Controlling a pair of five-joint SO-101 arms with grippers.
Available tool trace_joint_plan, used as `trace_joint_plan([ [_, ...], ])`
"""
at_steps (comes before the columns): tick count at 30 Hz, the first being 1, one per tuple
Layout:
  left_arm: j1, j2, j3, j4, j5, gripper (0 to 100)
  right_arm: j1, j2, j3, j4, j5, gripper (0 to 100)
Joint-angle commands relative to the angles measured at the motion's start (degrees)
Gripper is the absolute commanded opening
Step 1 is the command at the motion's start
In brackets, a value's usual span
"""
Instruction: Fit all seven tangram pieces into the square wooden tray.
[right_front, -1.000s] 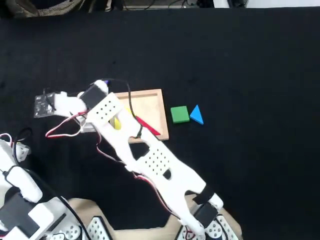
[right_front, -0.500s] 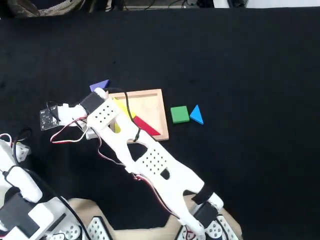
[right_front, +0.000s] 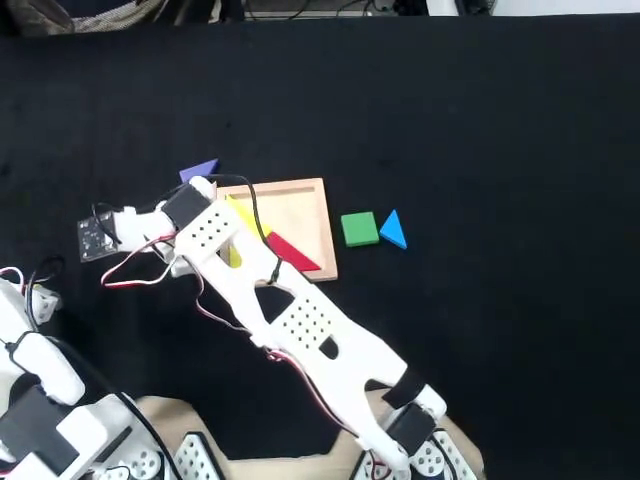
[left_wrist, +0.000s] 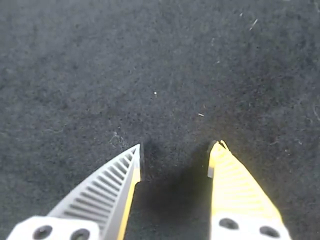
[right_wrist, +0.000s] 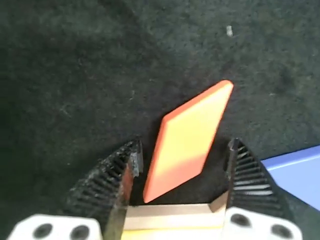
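The square wooden tray (right_front: 312, 212) holds a yellow piece (right_front: 240, 214) and a red piece (right_front: 296, 254). My right arm stretches across the tray to its left side, where my right gripper (right_front: 184, 205) hangs. In the right wrist view that gripper (right_wrist: 182, 150) is open, its fingers on either side of an orange parallelogram (right_wrist: 187, 140) lying flat on the cloth just outside the tray's rim (right_wrist: 170, 212). A purple-blue triangle (right_front: 200, 170) (right_wrist: 295, 172) lies beside it. A green square (right_front: 359, 229) and a blue triangle (right_front: 393, 229) lie right of the tray. My left gripper (left_wrist: 177, 149) is open over bare cloth.
A black cloth covers the table (right_front: 480, 120). My left arm (right_front: 40, 400) is folded at the near left corner. The right arm's base (right_front: 405, 435) stands at the near edge, and its red and white cables (right_front: 130, 265) hang left of the tray.
The right arm's wrist shifted slightly toward the near side, uncovering the purple-blue triangle. It has barely moved over the last half second. The pieces lie as before.
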Motion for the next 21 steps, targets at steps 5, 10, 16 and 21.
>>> trace_joint_plan([
  [5, 0.84, -0.26, -0.92, 0.26, -0.18, 23, -1.85, -4.00, -2.59, 2.11, -0.26, 26.8],
  [10, 0.84, -0.26, -0.92, 0.26, -0.18, 23, -2.11, -3.91, -1.80, 1.58, -0.88, 26.8],
  [16, 0.84, -0.26, -0.92, 0.26, -0.18, 23, -2.29, 1.27, -1.80, -0.97, 1.58, 18.5],
  [21, 1.01, -0.26, -0.92, 0.26, -0.18, 23, -1.93, 1.19, -3.30, -0.18, 5.01, 0.8],
])
